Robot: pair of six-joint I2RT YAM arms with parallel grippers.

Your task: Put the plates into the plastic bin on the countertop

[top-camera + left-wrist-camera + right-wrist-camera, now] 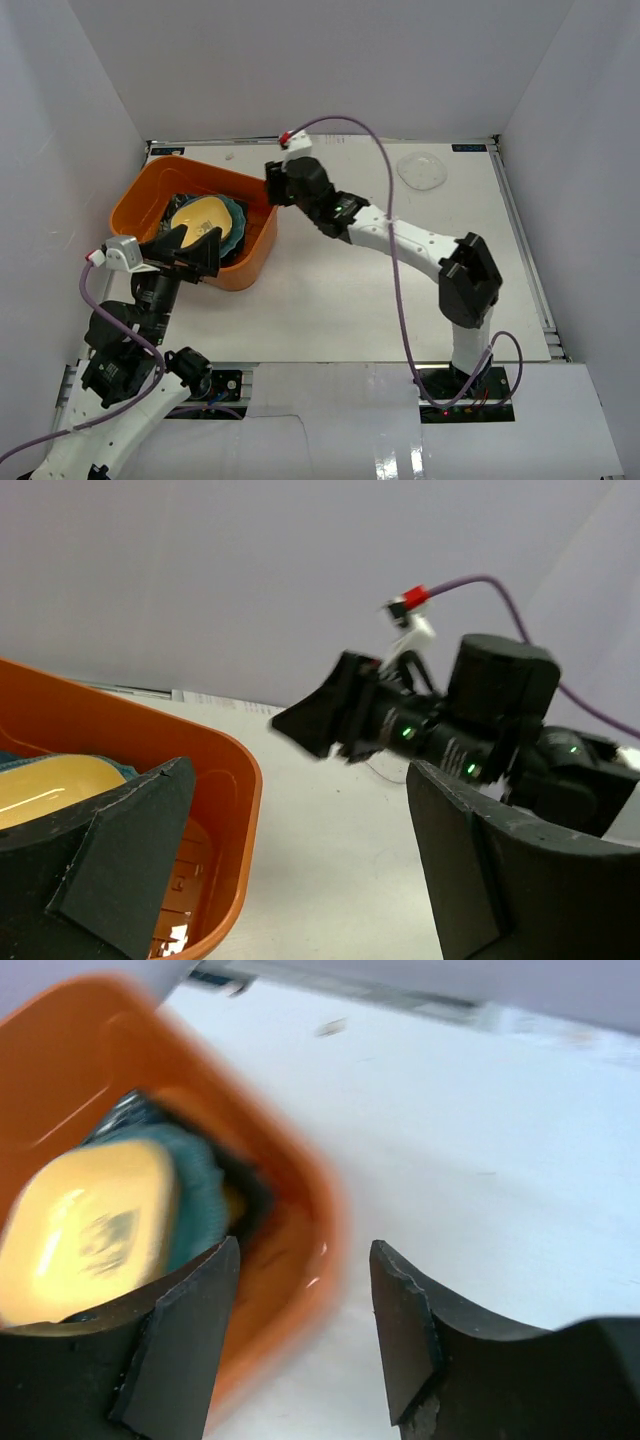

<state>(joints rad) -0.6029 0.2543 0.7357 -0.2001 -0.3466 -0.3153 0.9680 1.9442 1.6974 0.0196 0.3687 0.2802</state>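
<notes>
White bench (400,290) held orange bin (135,205) w/ stacked plates (235,222), yellow plate (200,215) topmost; clear plate (422,170) apart. Left tool (300,770), right tool (305,1255) by bin: jaws apart, nothing held.

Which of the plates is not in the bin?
The clear round plate: it lies alone on the table, far right, while the yellow plate and the others sit stacked in the orange bin.

Blur smears the orange bin (70,1070) and yellow plate (90,1220) in the right wrist view. From above, the left end effector (195,248) hides the bin's 6 o'clock rim; the lower dishes (238,222) are mostly covered.
</notes>
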